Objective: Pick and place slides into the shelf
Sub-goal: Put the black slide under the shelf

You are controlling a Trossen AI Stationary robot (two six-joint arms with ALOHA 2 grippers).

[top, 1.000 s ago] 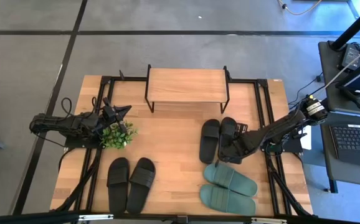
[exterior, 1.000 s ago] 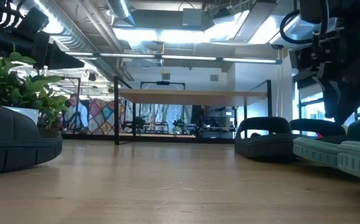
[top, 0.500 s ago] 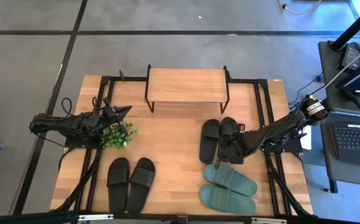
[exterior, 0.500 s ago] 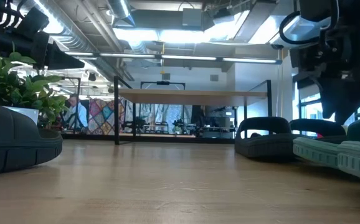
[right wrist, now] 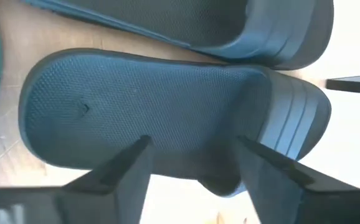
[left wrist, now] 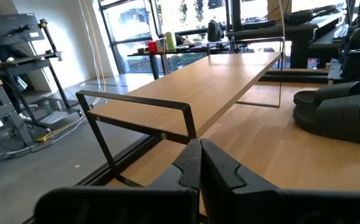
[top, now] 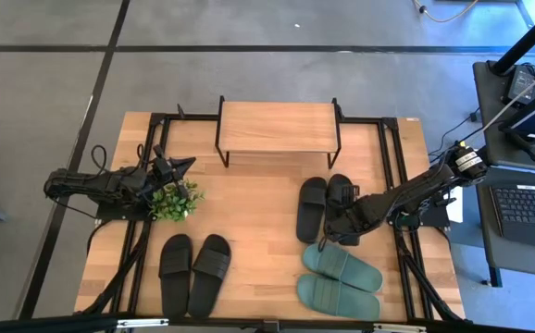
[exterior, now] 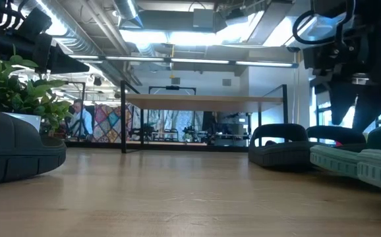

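The shelf (top: 278, 129) stands at the far middle of the desk (top: 249, 199), its plank top bare and the space beneath it holding no slides. All six slides lie on the desk: a black pair (top: 194, 271) near the front left, the green pair (top: 340, 279) at the front right, and another black pair (top: 324, 207) just behind the green one.

The right gripper (top: 340, 220) hangs over the outer slide of that rear black pair, its fingers (right wrist: 125, 167) released and spread above the middle of the sole, not clamping it. The left gripper (top: 177, 166) waits beside the small plant (top: 175, 200), its fingers (left wrist: 192, 165) clenched on nothing.

Compared with a second ago, the right gripper has shifted slightly along the slide; the slides, shelf and left arm are unchanged.
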